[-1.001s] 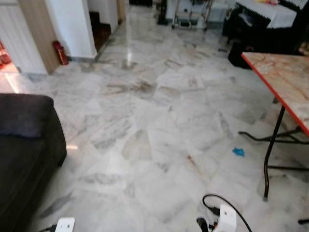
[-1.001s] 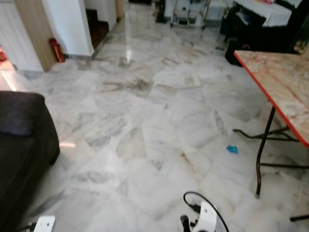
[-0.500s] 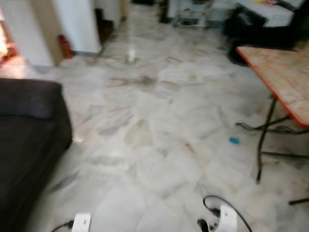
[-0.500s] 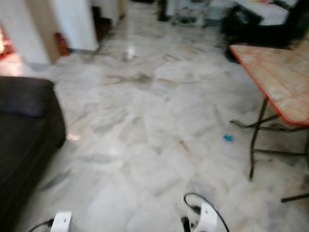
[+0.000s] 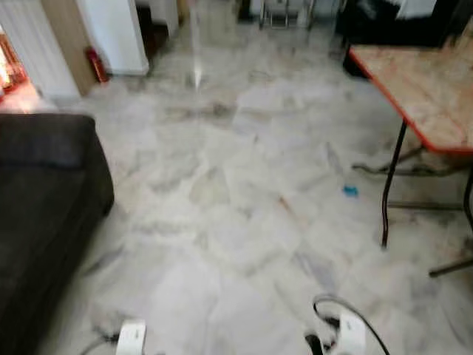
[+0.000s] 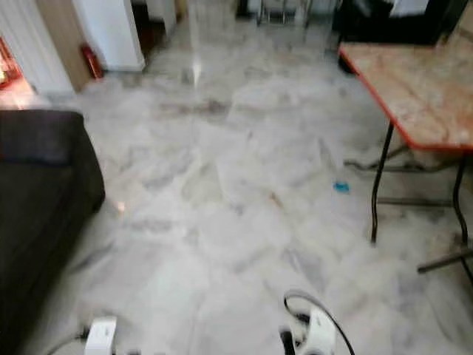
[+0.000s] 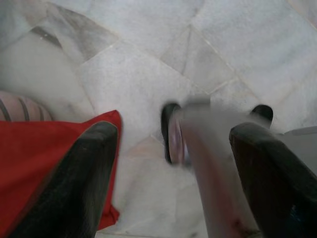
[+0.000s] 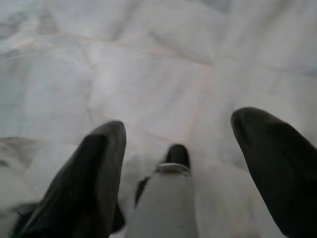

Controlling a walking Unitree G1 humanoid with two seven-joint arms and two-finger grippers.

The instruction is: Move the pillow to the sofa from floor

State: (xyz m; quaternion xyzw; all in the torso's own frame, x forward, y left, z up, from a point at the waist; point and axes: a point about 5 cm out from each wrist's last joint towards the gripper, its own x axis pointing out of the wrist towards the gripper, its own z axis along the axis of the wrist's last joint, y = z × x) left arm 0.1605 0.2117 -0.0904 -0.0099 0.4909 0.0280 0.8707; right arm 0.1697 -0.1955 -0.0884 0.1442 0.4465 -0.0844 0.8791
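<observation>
Camera now tilted lower; red pillow beside wide-open, empty left pincer.

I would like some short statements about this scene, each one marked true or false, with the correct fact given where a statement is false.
1. A dark sofa stands on the robot's left side. True.
2. The table with the red edge stands on thin black legs. True.
3. A red pillow lies on the sofa. False: in the left wrist view it lies on the marble floor, beside the left gripper.
4. The right gripper is shut on the pillow. False: its fingers are spread apart and hold nothing.
5. A small blue thing lies on the table. False: it lies on the floor near the table's legs.
</observation>
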